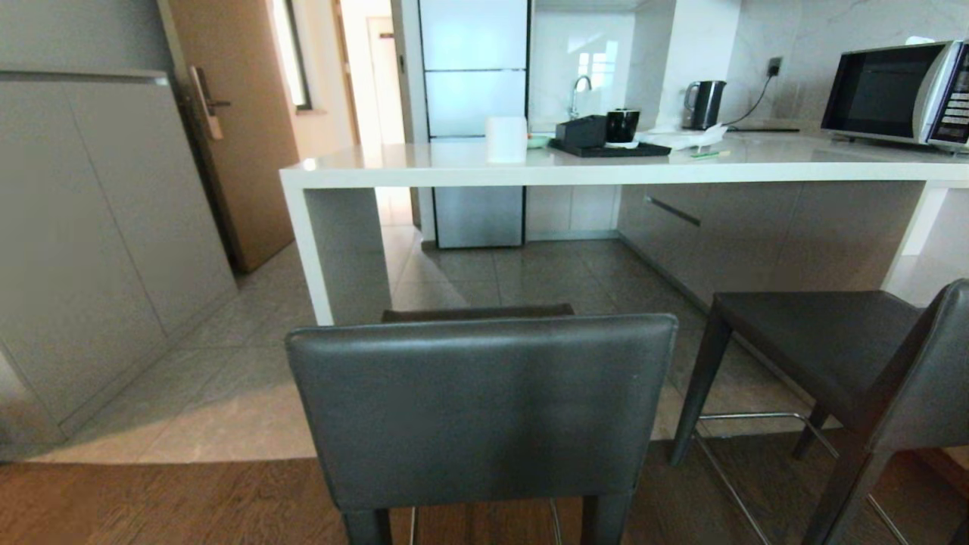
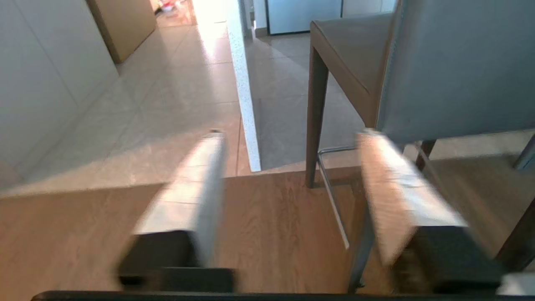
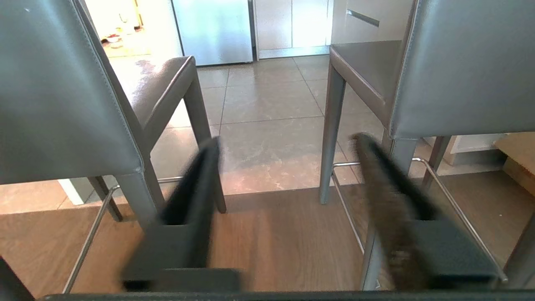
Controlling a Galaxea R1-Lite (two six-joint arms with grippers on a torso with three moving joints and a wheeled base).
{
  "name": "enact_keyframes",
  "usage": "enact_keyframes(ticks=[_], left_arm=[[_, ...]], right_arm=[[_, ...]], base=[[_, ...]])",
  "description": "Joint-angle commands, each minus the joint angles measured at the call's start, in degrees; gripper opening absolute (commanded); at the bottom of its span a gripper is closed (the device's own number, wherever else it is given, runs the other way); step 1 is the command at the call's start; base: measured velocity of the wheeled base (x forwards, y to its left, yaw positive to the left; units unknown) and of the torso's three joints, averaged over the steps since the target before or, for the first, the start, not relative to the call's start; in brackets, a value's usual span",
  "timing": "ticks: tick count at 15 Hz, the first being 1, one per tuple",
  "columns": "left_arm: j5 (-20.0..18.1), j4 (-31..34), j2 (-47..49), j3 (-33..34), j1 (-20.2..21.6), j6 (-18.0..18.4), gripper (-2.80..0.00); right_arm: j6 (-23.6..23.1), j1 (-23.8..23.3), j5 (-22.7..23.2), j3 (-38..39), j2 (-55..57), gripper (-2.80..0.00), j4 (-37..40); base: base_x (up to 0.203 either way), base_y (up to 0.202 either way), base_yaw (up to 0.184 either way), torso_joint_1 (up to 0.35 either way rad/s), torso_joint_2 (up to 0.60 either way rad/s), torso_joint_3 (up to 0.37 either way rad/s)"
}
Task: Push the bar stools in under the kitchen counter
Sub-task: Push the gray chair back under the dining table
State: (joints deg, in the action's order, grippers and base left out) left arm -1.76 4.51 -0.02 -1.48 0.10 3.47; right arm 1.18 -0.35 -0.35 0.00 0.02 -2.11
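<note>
Both hands, left hand (image 2: 288,133) and right hand (image 3: 286,140), gape empty behind 2 bar stools (image 1: 484,409) short of the kitchen counter (image 1: 606,172) edge.

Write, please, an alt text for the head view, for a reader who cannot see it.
Two tall dark grey leather-backed bar stools, one in the near centre and one at the right edge, stand pulled out from a long glossy white stone kitchen counter. The counter carries a silver microwave, a black electric kettle and a black tray. No robot arm shows.

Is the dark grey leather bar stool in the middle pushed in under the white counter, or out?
Out: the stool stands short of the counter.
</note>
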Motion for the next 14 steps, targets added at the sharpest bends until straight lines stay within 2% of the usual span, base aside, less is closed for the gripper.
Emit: enact_keyframes(ticks=[1, 14], left_arm=[[1.1, 0.0, 0.0, 0.0, 0.0, -1.6, -2.80], [2.1, -1.6, 0.0, 0.4, 0.0, -3.6, -2.80]], right_arm=[[0.0, 0.0, 0.0, 0.4, 0.1, -2.80, 0.0], [0.1, 0.0, 0.0, 0.4, 0.1, -2.80, 0.0]], base=[[0.000, 0.000, 0.000, 0.000, 0.00, 0.000], [0.000, 0.000, 0.000, 0.000, 0.00, 0.000]])
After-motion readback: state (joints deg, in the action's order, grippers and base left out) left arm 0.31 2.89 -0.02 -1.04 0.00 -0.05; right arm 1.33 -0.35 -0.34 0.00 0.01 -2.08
